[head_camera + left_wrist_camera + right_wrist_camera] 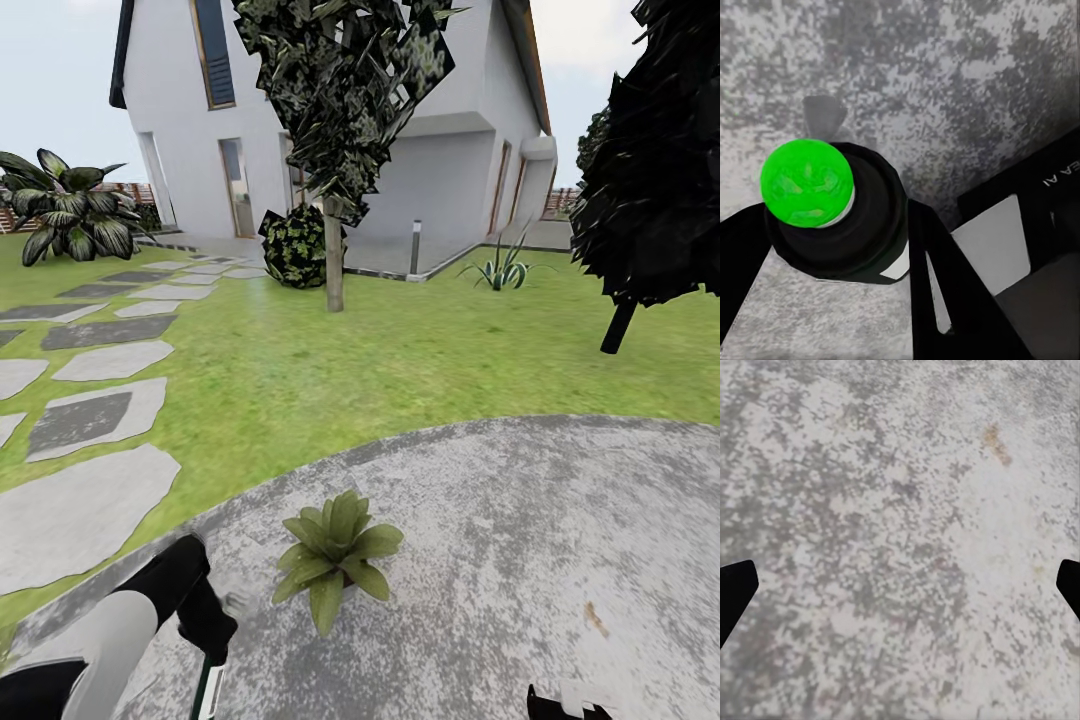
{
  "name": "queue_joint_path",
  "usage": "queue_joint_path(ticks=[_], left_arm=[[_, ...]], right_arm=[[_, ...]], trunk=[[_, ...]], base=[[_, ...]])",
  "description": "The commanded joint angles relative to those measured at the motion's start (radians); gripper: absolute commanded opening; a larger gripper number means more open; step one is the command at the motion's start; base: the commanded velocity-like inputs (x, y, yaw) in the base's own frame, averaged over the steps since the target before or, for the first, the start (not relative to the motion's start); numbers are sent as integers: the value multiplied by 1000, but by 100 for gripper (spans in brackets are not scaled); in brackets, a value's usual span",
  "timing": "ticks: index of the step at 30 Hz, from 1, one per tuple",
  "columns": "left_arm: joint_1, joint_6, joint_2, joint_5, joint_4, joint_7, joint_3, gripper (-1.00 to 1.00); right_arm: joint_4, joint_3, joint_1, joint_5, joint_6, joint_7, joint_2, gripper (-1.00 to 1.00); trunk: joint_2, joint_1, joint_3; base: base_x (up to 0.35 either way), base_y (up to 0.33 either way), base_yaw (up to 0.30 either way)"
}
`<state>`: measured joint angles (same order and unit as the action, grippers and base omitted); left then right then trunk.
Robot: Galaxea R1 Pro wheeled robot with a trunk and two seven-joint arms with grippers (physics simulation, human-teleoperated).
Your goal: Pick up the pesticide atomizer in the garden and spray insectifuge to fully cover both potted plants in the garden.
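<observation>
From the head view, a low green speckled-leaf potted plant (335, 553) sits on the round grey mottled patio (520, 560) at six o'clock. The left wrist view shows the left pincer (832, 247) clamped on the green-tipped black atomizer bottle (836, 217). The right wrist view shows the right pincer (900, 589) spread apart over bare paving.

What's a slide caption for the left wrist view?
Left gripper jaws closed on the pesticide atomizer, its bright green tip toward the camera, above the mottled grey patio.

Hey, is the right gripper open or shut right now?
Open. In the right wrist view the right gripper has its fingertips far apart at opposite edges, with bare patio between them.
</observation>
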<state>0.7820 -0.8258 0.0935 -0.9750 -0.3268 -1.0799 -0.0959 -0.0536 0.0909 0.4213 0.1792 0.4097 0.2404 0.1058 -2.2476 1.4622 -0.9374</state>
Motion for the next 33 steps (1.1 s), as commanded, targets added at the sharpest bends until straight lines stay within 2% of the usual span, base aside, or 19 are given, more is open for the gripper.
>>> queue_joint_path(ticks=[1, 3, 6, 9, 14, 17, 23, 29, 33], left_arm=[[-4, 18, -2, -10, -1, -8, -8, -100], [-6, 36, -5, -11, -6, -13, -10, -100], [5, 42, -12, -13, -14, -68, -10, -100], [22, 40, -11, -15, -37, -92, 10, -100], [37, 38, 3, -33, -59, -171, 107, -100], [38, 37, 25, -41, -61, -197, 123, -100], [23, 37, 18, -43, -59, -206, 155, -100], [23, 34, 13, -40, -60, -207, 158, -100], [21, 35, 15, -42, -58, -206, 158, -100]], right_arm=[[1, 9, 1, 9, 3, 2, 0, 100], [1, 9, 1, 9, 3, 2, 0, 100], [1, 9, 1, 9, 3, 2, 0, 100], [1, 9, 1, 9, 3, 2, 0, 100], [0, 9, 1, 8, 3, 2, 0, 100], [0, 9, 1, 8, 3, 2, 0, 100], [0, 9, 1, 8, 3, 2, 0, 100], [-2, 9, 1, 9, 4, 2, 0, 100], [-2, 9, 1, 9, 7, 2, 0, 100]], trunk=[[0, 0, -1], [0, 0, -1], [0, 0, -1], [0, 0, -1], [0, 0, -1], [0, 0, -1], [0, 0, -1], [0, 0, -1], [0, 0, -1]], base=[[0, 0, 0], [0, 0, 0], [0, 0, 0], [0, 0, 0], [0, 0, 0], [0, 0, 0], [45, 15, 0], [285, 28, 0], [79, 0, 0]])
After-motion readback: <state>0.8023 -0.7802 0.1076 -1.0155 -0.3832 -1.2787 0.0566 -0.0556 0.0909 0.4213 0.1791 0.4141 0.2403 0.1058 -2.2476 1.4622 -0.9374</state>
